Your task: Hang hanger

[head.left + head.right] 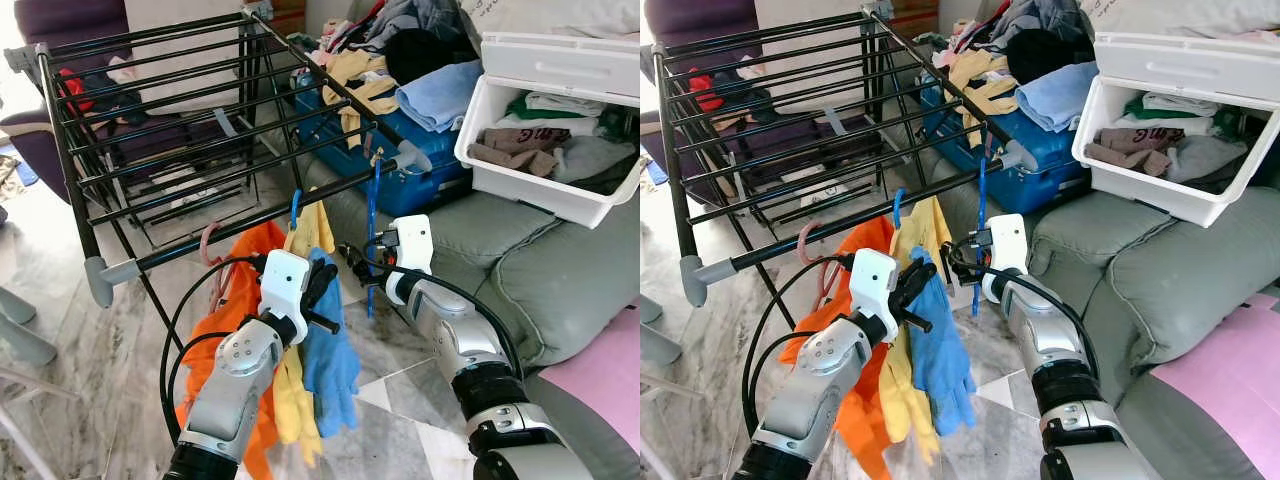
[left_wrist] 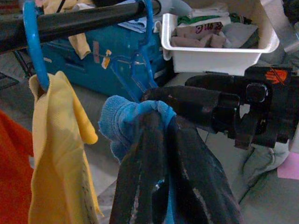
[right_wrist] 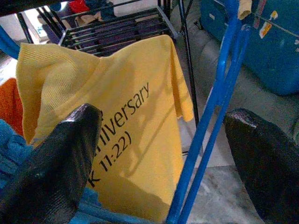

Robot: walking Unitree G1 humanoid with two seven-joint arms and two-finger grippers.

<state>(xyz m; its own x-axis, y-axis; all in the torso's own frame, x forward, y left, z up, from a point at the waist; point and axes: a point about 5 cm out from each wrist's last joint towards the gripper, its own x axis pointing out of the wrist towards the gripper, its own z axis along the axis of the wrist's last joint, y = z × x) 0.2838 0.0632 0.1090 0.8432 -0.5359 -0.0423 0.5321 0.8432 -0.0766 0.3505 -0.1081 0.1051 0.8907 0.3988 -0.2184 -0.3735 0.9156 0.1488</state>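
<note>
A black drying rack (image 1: 150,110) stands before me. From its front rail (image 1: 250,225) hang an orange garment (image 1: 235,285), a yellow shirt (image 1: 312,232) on a blue hook (image 1: 296,205), and an empty blue hanger (image 1: 374,205) near the rail's right end. My left gripper (image 1: 318,290) is below the rail, shut on a blue garment (image 1: 330,360); the left wrist view shows its fingers (image 2: 145,177) pinching the blue cloth (image 2: 124,116). My right gripper (image 1: 355,265) is open beside it, and the blue hanger's (image 3: 210,116) lower part runs between its fingers (image 3: 51,172).
A grey sofa (image 1: 540,270) is on the right, carrying a white bin (image 1: 560,195) of clothes. A blue suitcase (image 1: 425,175) with piled clothing sits behind the rack's right end. A purple chair (image 1: 60,20) is behind the rack. The floor is marble (image 1: 60,300).
</note>
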